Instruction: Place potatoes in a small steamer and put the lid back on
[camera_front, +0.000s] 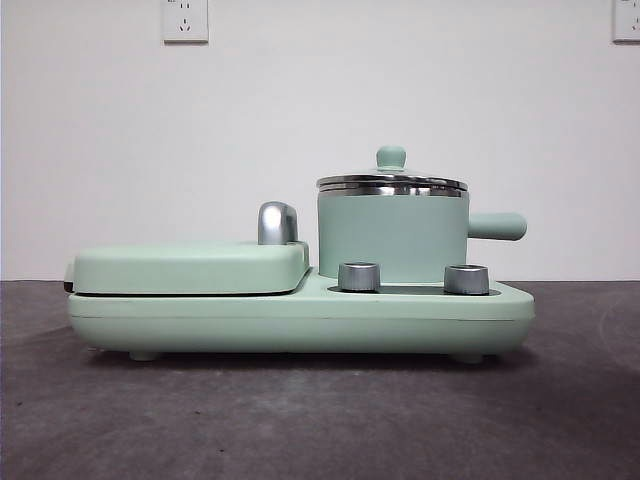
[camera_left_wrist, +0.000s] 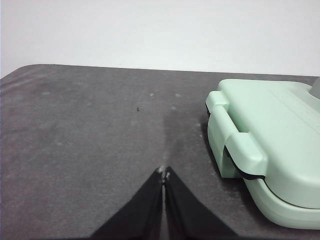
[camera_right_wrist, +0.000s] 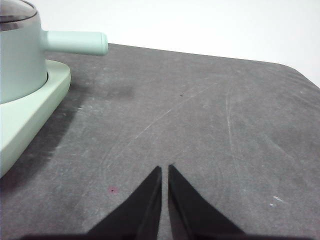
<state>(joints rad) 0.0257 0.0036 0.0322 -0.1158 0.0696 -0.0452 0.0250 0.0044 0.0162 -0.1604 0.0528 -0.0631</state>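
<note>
Both pincers hang low over the dark desk (camera_front: 320, 420) with jaws pressed together and empty, the left pincer (camera_left_wrist: 164, 175) beside the flat griddle (camera_left_wrist: 270, 145), the right pincer (camera_right_wrist: 165, 172) apart from the small steamer (camera_front: 392, 238) (handle pointing right), lid (camera_front: 391, 180) seated on its rim.

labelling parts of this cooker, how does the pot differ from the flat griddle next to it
The pot is a tall cylinder; the griddle is low, flat and wide. The pot carries a steel-rimmed glass lid with a green knob; the griddle has a closed, solid green cover. The pot's stubby side handle is green; the griddle's handle is chrome. Both are mint green on one base.
</note>
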